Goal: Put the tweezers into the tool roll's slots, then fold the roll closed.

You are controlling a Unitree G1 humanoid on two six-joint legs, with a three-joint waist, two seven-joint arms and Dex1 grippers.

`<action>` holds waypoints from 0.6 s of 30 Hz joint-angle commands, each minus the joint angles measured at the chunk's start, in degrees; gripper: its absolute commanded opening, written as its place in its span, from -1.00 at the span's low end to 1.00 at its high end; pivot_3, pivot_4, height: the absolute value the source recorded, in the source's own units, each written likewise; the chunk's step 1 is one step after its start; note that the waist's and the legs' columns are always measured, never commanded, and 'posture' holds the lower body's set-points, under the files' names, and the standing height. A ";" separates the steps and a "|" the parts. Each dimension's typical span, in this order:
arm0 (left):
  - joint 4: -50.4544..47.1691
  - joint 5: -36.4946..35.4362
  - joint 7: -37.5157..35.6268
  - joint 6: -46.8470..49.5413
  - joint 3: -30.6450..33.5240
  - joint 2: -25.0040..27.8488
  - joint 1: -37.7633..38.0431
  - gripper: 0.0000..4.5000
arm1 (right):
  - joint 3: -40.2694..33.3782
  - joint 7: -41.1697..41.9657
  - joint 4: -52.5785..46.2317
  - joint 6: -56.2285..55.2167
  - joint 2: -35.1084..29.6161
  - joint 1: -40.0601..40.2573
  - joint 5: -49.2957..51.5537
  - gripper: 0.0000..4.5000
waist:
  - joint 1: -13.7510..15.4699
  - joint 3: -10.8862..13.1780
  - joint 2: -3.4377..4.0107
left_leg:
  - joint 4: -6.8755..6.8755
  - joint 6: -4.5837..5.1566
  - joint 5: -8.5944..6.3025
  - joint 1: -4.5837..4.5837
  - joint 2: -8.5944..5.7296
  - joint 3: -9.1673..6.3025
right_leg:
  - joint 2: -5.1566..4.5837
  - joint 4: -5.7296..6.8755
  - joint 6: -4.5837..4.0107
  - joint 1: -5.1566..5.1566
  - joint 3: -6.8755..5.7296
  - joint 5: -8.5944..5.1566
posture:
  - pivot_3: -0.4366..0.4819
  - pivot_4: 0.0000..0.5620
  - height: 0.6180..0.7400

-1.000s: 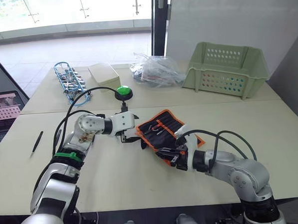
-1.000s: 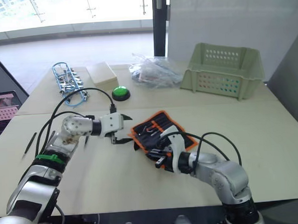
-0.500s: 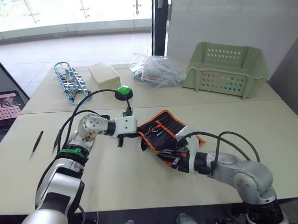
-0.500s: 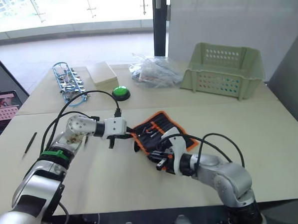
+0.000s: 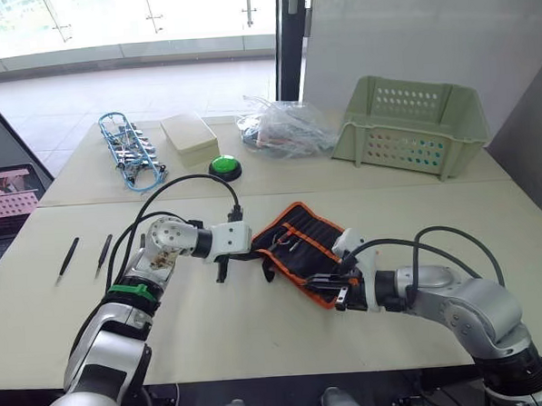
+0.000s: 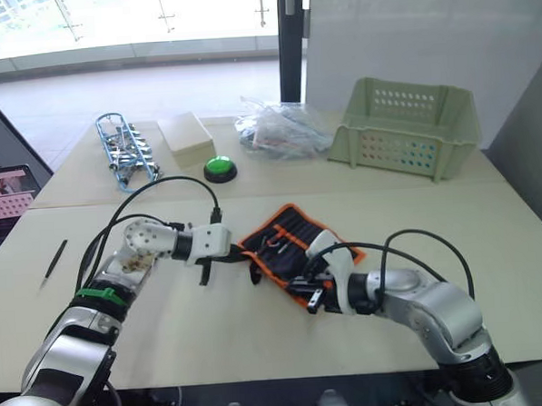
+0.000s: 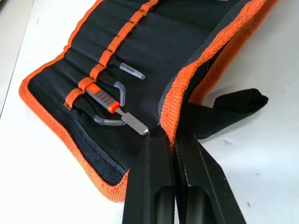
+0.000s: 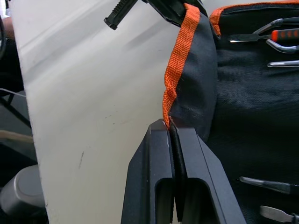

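Two grippers pinch the tool roll (image 5: 301,247) by its orange edging: the left gripper (image 7: 170,140) on the left edge, the right gripper (image 8: 174,128) on the near edge, both jaws clamped on the hem. The roll lies open mid-bench, black and soft; it will likely sag, so the hem suits gripping. Two tweezers (image 5: 68,260) lie far left on the bench (image 5: 259,331).

The black, orange-edged tool roll (image 5: 299,247) lies open at centre; two black tweezers (image 5: 68,260) lie loose at 9 o'clock.
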 commanded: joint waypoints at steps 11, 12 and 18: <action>-5.43 2.04 -0.44 1.65 -1.06 2.30 4.11 -0.99 | 3.56 -0.66 0.92 -1.78 3.97 4.99 -0.27 -1.00 | 0.05 0.00 0.00 | 0.08 0.00 0.00 0.01 -0.01 -0.01 | 0.00 0.04 0.00 0.01 0.00 0.00 | -0.05 -0.47 1.00; -5.33 2.01 -0.27 1.81 -1.05 2.14 4.28 -0.99 | 3.43 -0.64 1.18 -1.58 4.12 4.99 -0.09 -1.00 | 0.05 0.00 0.00 | 0.10 0.00 0.00 0.02 -0.01 -0.01 | 0.01 0.05 0.00 0.00 0.00 0.00 | -0.05 -0.47 1.00; -1.69 1.95 -1.66 2.06 -1.45 2.27 4.79 -1.00 | 1.20 1.89 0.71 -0.09 3.35 5.27 3.50 -0.17 | 0.05 -0.01 -0.01 | 0.15 0.00 0.00 0.09 0.00 -0.01 | 0.01 0.08 0.00 0.09 0.00 0.00 | -0.05 -0.47 1.00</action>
